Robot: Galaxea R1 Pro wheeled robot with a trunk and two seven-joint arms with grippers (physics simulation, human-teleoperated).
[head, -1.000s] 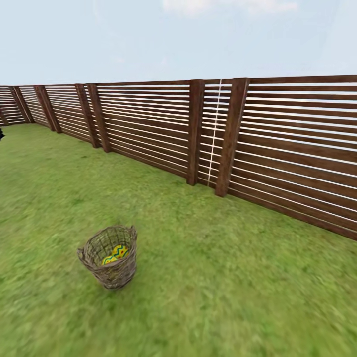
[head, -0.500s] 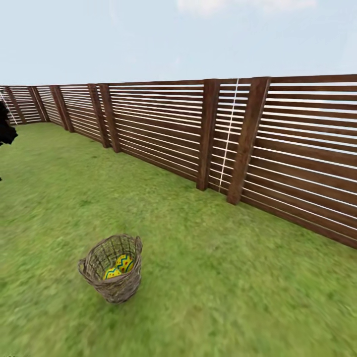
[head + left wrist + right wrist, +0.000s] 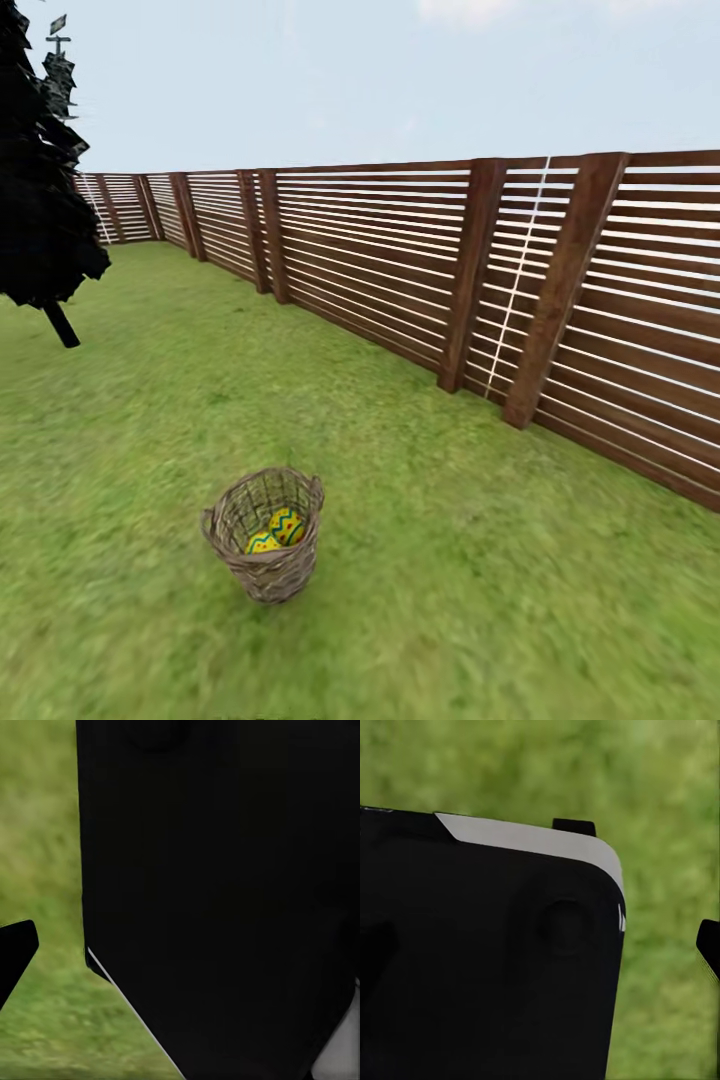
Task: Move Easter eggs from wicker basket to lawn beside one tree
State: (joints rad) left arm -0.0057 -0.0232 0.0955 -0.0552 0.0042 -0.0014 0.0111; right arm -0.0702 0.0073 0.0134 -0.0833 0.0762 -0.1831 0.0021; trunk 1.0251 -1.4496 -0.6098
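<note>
The wicker basket [image 3: 265, 540] stands upright on the lawn [image 3: 450, 600] in the lower middle of the head view. Two yellow Easter eggs [image 3: 287, 524] with blue zigzags and red dots show inside it through the open top; a third is hidden. No thick pale-trunked tree is in sight. In the left wrist view, one black fingertip [image 3: 16, 949] of my left gripper sits far out at the picture's edge over grass. One black fingertip [image 3: 709, 945] shows likewise in the right wrist view. Dark robot body [image 3: 225, 892] hides the other fingers. Nothing is held.
A brown slatted wooden fence [image 3: 400, 270] runs from far left to near right behind the basket. A dark columnar tree [image 3: 35, 190] with a slim trunk stands at the left. Grass spreads all around the basket.
The whole head view has swung, so the camera moved: the fence and basket slid rightward in the picture and the dark columnar tree came into sight at the left. The basket itself stayed put.
</note>
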